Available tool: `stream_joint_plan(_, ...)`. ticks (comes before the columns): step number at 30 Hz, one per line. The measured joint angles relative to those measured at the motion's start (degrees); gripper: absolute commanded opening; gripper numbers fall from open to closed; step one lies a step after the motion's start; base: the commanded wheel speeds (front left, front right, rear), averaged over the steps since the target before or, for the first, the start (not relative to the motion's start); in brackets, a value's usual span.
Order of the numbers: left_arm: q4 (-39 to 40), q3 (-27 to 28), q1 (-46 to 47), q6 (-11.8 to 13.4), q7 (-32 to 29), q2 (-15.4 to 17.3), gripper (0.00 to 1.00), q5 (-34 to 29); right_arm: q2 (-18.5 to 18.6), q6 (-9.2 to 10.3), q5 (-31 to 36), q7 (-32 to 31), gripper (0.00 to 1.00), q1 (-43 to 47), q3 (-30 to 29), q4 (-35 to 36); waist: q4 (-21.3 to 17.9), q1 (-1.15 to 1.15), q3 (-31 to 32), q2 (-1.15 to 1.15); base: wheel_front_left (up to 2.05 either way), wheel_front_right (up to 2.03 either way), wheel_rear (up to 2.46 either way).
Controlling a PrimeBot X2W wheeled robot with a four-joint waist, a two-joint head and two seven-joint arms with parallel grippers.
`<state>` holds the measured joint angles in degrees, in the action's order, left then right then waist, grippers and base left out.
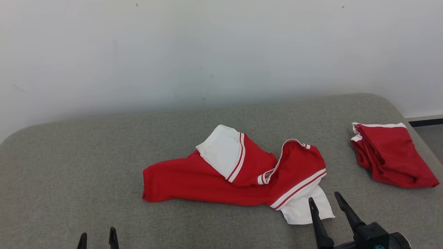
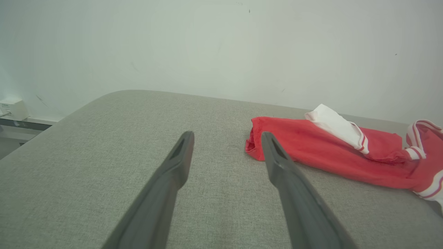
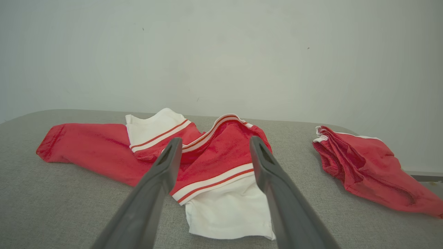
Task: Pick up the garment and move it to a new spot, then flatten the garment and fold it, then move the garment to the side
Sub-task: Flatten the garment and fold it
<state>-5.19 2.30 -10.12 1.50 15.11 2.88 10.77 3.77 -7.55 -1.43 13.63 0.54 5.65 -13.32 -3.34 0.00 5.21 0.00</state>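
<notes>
left gripper (image 1: 97, 235) at near edge, jaws open, empty, above bare grey counter (image 1: 69, 173). right gripper (image 1: 324, 197) jaws open, empty, tips by white sleeve of crumpled red-and-white garment (image 1: 207, 180) mid-counter. red cloth (image 1: 391, 155) bunched at right. wall (image 1: 207, 52) behind.

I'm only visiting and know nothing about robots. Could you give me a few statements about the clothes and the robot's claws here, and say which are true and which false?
1. The red and white garment lies crumpled on the grey padded surface. True.
2. The right gripper is clamped on the white sleeve. False: its fingers are spread and grip nothing.
3. A second red garment lies off to the robot's right, apart from the first. True.
4. The left gripper holds the red hem. False: it is open and stops short of the garment.
</notes>
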Motion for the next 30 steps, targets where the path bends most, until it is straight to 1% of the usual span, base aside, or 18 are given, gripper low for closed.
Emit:
stream_joint_plan(18,0.01,-0.80,0.01,0.51,0.00,0.00,1.00,0.27,-0.55,0.00,0.10,-0.11,1.00,-0.49,-0.23,-0.08,-0.39,0.01,-1.11,0.00,0.00,0.00,0.00)
stream_joint_plan(21,-0.07,-0.79,0.05,0.53,0.00,0.00,1.00,0.27,-0.62,0.00,0.10,-1.01,1.00,-0.82,-0.44,-0.45,-0.67,0.01,-1.48,0.00,0.00,0.00,0.00)
stream_joint_plan(23,-0.92,-0.94,0.40,0.38,0.00,0.01,1.00,0.24,-0.67,0.00,-0.03,-2.55,1.00,-1.58,-0.73,-1.08,-0.87,0.01,-1.89,0.00,0.00,0.00,0.00)
stream_joint_plan(27,-6.20,-2.29,4.74,-1.08,0.00,0.47,1.00,-0.70,-0.71,0.00,-0.62,-9.35,1.00,-4.43,-1.36,-3.92,-1.30,0.01,-3.19,0.00,0.00,0.00,0.00)
stream_joint_plan(30,-11.01,-3.04,8.60,-1.80,-0.35,1.08,1.00,-0.86,-0.71,0.00,-0.63,-12.92,1.00,-6.47,-2.57,-5.67,-1.61,0.01,-4.07,0.00,0.00,0.00,0.00)
